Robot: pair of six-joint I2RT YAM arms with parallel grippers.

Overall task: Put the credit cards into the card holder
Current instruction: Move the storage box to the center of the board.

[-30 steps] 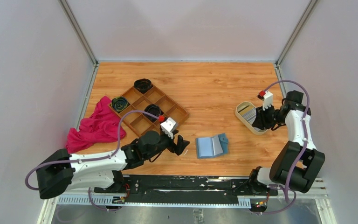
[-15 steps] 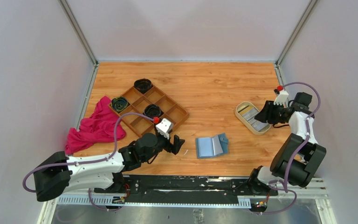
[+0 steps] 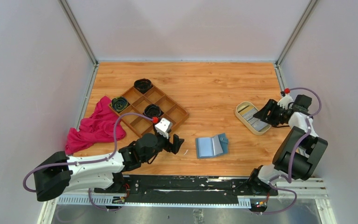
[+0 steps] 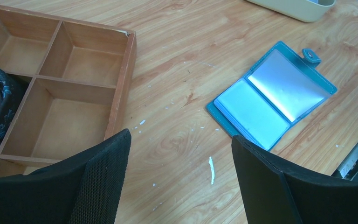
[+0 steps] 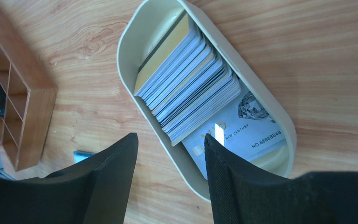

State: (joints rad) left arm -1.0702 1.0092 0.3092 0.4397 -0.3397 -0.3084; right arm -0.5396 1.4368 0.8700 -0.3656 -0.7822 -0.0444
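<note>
Spare clutter I can see on my bench (image 3: 214, 84).
A wooden compartment tray (image 3: 142, 123) holds three dark rolled items (image 3: 143, 85), a pink cloth (image 3: 95, 126) lies just beside its left side, and a cream oval tray (image 3: 237, 111) sits well right.

1. Left arm (image 3: 93, 165): stretched low, forward and toward the centre line, wrist roughly level.
2. Left fingers (image 4: 98, 186): spread wide (nothing between them).
3. Right arm (image 3: 302, 127): elbow folded near its base, forearm extending away, wrist turned toward the robot's left.
4. Right fingers (image 5: 107, 177): parted, gripping nothing, angled downward.
</note>
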